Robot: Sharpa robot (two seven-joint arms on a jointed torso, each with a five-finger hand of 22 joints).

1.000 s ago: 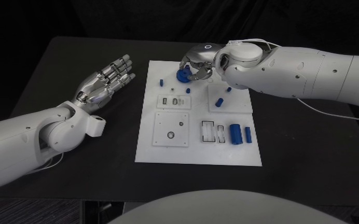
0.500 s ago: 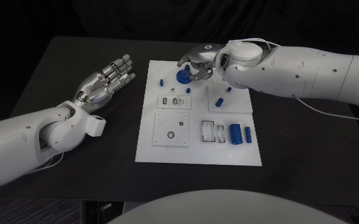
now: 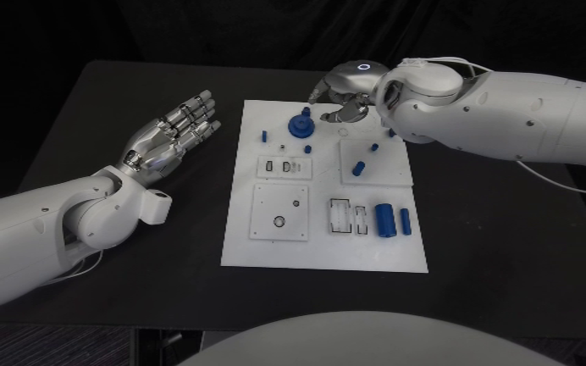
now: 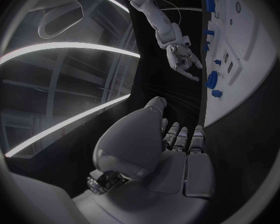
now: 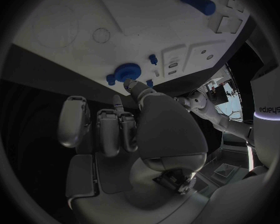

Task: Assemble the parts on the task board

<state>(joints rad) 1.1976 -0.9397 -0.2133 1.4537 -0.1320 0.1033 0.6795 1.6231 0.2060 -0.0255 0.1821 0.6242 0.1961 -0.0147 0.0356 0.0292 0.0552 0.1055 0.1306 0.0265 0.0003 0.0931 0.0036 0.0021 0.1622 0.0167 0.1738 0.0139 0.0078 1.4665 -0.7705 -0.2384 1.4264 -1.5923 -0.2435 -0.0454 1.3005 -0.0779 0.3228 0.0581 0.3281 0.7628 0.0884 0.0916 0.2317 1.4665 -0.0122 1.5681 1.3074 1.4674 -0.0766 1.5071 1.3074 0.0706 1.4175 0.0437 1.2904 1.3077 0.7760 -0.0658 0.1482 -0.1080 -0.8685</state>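
The work surface is a black table (image 3: 135, 281) with a matte top, whose far edge and far left corner are visible in the head view. Behind the table hangs a black curtain (image 3: 183, 6) with faint vertical folds, covering the whole background. A thin white cable (image 3: 538, 185) hangs from the right arm above the table top near its right edge, curving toward the edge of the picture.
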